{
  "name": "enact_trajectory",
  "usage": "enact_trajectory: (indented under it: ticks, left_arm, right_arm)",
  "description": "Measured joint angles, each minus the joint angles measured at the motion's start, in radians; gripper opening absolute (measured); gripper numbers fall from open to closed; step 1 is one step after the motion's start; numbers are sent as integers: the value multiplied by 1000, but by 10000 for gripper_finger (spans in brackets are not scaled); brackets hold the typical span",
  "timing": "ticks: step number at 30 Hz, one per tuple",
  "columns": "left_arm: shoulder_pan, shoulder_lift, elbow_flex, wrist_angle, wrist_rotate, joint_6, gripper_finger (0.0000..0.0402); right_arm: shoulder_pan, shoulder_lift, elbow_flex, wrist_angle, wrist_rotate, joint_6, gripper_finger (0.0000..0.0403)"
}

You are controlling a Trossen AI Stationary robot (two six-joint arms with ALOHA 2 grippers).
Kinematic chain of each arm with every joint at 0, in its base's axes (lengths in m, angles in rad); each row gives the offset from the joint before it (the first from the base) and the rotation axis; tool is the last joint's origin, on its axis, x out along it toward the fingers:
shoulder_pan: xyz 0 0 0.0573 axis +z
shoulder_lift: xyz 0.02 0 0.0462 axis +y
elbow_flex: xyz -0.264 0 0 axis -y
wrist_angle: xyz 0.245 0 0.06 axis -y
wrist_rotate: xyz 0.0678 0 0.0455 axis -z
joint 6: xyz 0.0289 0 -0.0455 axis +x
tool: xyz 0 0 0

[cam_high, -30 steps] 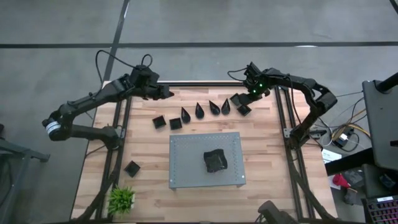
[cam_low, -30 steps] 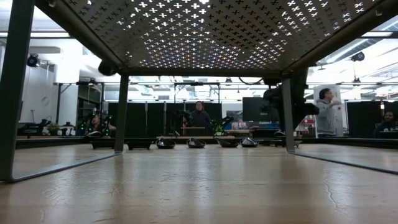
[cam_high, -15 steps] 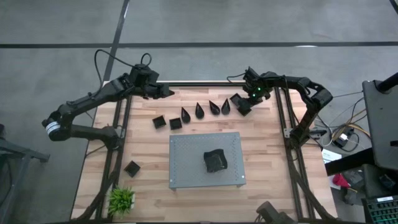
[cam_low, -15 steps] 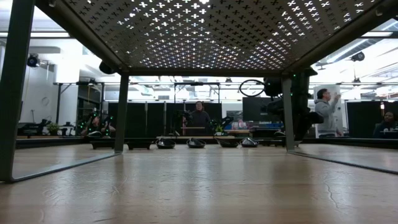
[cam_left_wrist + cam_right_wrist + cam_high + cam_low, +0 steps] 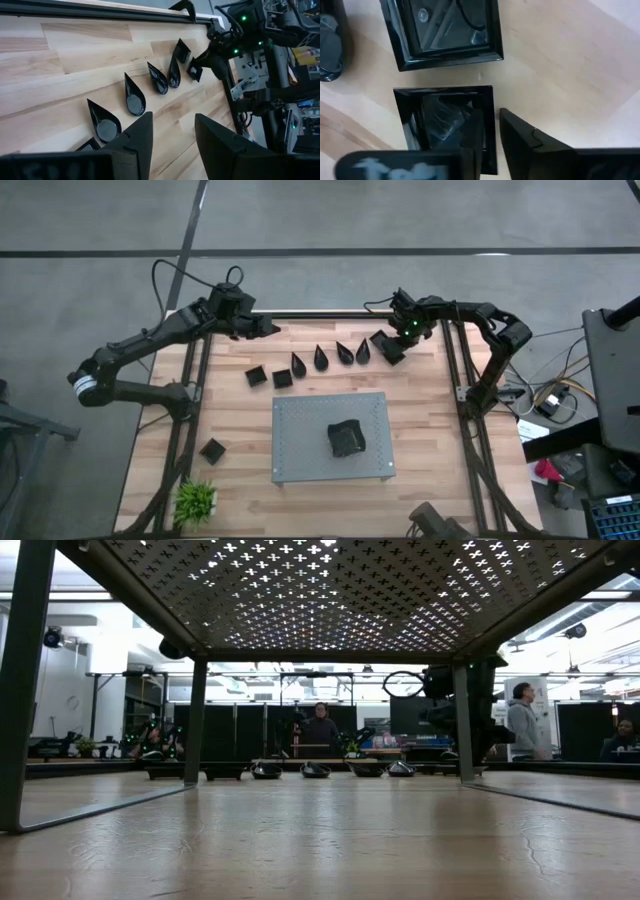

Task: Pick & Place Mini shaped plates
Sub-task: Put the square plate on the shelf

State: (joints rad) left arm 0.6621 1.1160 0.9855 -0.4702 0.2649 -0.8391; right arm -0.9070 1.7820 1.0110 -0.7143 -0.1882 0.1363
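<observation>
Several teardrop mini plates [image 5: 320, 358] lie in a row at the table's far side, with two square plates [image 5: 256, 375] to their left and two more [image 5: 384, 340] at the right end. My right gripper [image 5: 491, 114] points down at that right end, shut on the rim of one square plate [image 5: 445, 127], which lies flat on the wood. A second square plate [image 5: 447, 32] sits just beyond it. My left gripper [image 5: 172, 145] hovers open over the far left of the table [image 5: 268, 328], touching nothing. My right gripper pinches one side rim [image 5: 493, 100] of the square plate between its two fingers. One finger is inside the dish and the other finger [image 5: 520, 135] is outside it. The fingers come from above, pointing down. The plate rests flat on the table.
A grey perforated board [image 5: 300, 430] stands on legs at the table's middle with a black stack of plates [image 5: 347, 438] on it. A lone square plate [image 5: 212, 450] and a small green plant [image 5: 196, 500] are near the left front. People show in the room behind.
My right gripper has sunk toward the square plates at the right end of the row and shifted slightly toward the table's near edge. The plates lie where they did.
</observation>
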Motion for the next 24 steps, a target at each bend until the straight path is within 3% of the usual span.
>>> enact_trajectory:
  ticks: [6, 12, 20, 24]
  left_arm:
    - [0, -1, 0, 4, 0, -21, 138]
    - [0, -2, 0, 8, 0, -25, 138]
    - [0, -1, 0, 10, 0, -23, 138]
    - [0, -1, -4, 16, 0, -22, 138]
  right_arm:
    - [1, -14, 6, -18, -2, -16, 15]
    - [1, -72, 78, -104, 1, -31, 9]
    - [6, -120, 263, -284, -80, -83, 9]
    - [27, -126, 379, -426, -148, -190, 9]
